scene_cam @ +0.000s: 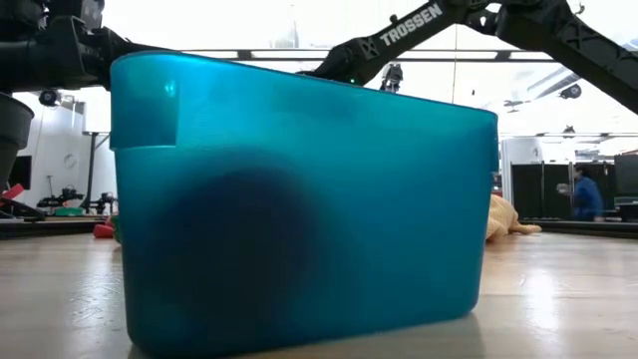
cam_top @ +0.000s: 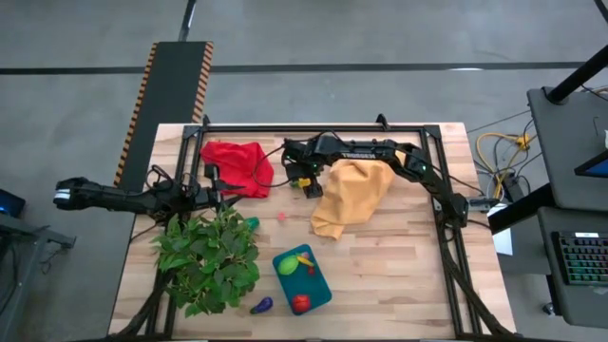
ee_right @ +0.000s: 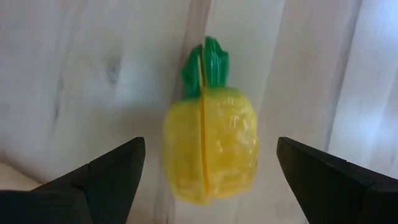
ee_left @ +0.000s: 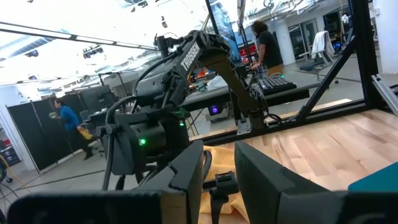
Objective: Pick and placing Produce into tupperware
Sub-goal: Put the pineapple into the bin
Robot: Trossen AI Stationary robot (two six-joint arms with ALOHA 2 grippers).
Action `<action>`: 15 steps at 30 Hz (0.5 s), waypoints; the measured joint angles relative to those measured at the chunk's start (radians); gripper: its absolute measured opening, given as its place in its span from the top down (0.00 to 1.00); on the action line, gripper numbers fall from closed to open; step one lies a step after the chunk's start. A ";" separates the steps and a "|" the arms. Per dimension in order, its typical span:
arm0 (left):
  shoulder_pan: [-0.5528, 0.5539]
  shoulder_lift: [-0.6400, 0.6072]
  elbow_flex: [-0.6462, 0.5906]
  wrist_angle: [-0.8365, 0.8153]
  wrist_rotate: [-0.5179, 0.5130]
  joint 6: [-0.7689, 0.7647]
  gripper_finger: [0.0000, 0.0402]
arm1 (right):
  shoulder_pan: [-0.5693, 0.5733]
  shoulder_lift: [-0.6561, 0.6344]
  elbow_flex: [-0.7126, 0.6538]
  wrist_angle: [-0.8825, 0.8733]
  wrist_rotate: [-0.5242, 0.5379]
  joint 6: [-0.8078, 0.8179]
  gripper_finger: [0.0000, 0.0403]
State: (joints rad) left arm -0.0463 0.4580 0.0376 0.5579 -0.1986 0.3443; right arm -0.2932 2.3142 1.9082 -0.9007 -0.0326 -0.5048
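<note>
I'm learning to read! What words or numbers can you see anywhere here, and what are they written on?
"TROSSEN": white letters on the dark robot arm above the tupperware in the low view.
"TROSSEN", partly seen and tilted: on the other arm in the left wrist view.
The keyboard beside the table is too small to read.
No other words or numbers show; the toy pineapple carries none.

Grey concrete floor, black partition screens, bright ceiling lights
</note>
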 joint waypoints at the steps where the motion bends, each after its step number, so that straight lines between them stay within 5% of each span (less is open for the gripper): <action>1: 0.000 0.000 0.000 0.000 0.000 0.000 0.81 | 0.000 0.000 -0.001 0.001 0.004 0.003 0.11; 15: 0.000 0.000 0.000 0.000 0.000 0.000 0.81 | 0.000 0.000 0.000 0.006 0.007 -0.016 0.14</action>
State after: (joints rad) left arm -0.0460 0.4580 0.0376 0.5579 -0.1984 0.3443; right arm -0.2932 2.3138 1.9079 -0.8951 -0.0258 -0.5212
